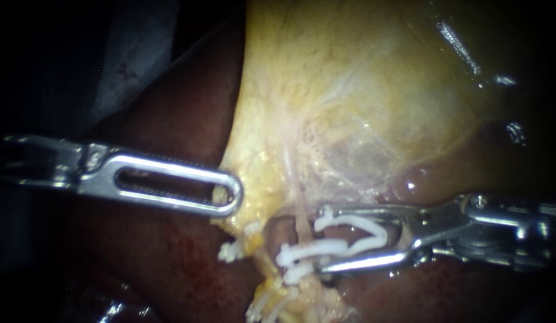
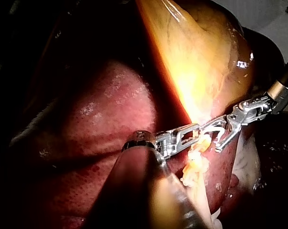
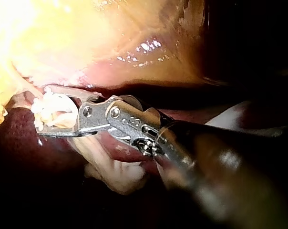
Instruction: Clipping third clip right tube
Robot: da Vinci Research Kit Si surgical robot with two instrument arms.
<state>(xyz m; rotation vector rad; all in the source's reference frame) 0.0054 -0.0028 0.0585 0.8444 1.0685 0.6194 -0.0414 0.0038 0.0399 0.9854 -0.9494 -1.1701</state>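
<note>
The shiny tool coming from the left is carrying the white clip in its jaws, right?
No. The white plastic clip sits in the jaws of the silver right instrument, beside the thin pale tube; the slotted left instrument grips yellowish tissue. The endoscope view shows it.

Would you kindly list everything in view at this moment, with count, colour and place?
liver: one, dark red, behind and below everything else.
gallbladder: one, yellow, lying over the liver, above both instruments.
tube: one, pale, running down from the gallbladder just left of the right instrument's jaw tips.
placed clips: at least three, white; two on the tube by the right instrument's lower jaw, one below the left instrument's tip; exact count unclear.
loaded clip: one, white, open, in the right instrument's jaws, beside the tube.
left instrument: one, silver, jaws shut on the gallbladder's lower edge.
right instrument: one, silver, jaws spread, holding the loaded clip.
</note>
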